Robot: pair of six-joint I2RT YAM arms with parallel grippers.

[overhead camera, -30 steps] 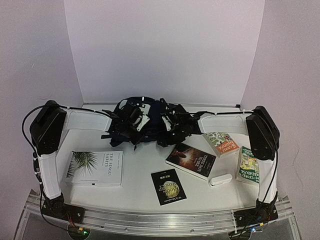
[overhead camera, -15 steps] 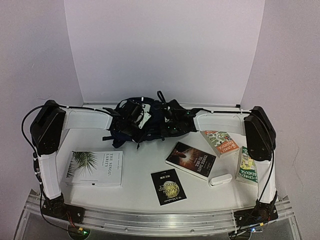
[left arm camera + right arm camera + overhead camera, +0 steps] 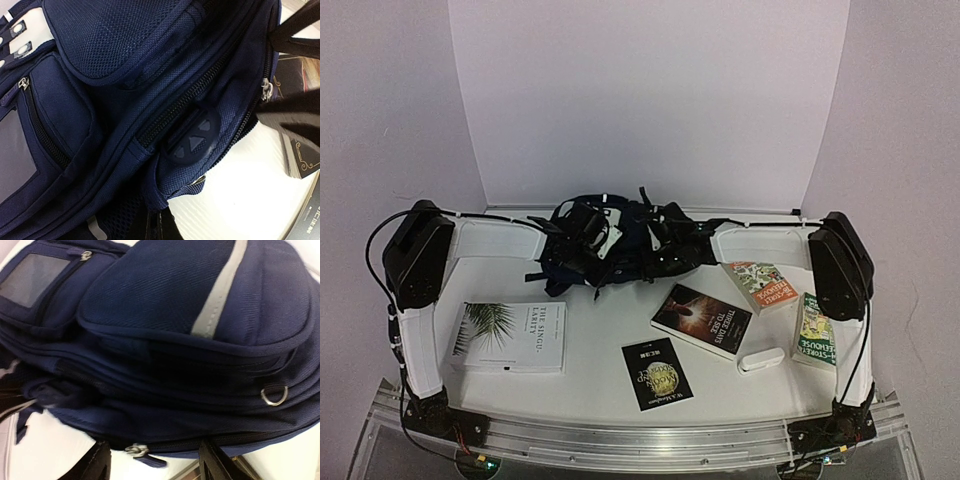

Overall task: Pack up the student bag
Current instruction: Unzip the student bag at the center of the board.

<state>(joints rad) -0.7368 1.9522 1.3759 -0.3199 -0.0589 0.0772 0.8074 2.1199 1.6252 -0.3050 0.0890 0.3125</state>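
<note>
— So, why is my left gripper (image 3: 586, 238) closed at the student bag (image 3: 625, 258)?

— To steady it, I'd guess; I can't tell whether it pinches fabric. The bag sits upper centre of the overhead view, zips apparently closed.

— And my right gripper (image 3: 156, 464)?

— Open, fingers straddling the bag's lower edge, probably after a zip pull. The books (image 3: 701, 320) lie on the table (image 3: 590, 345), lower in frame; none can go in until it's unzipped.

White table (image 3: 600, 345): student bag (image 3: 620, 262) at the right claw (image 3: 662, 248); five books (image 3: 701, 320) and a white case (image 3: 761, 359) on its near side.
</note>
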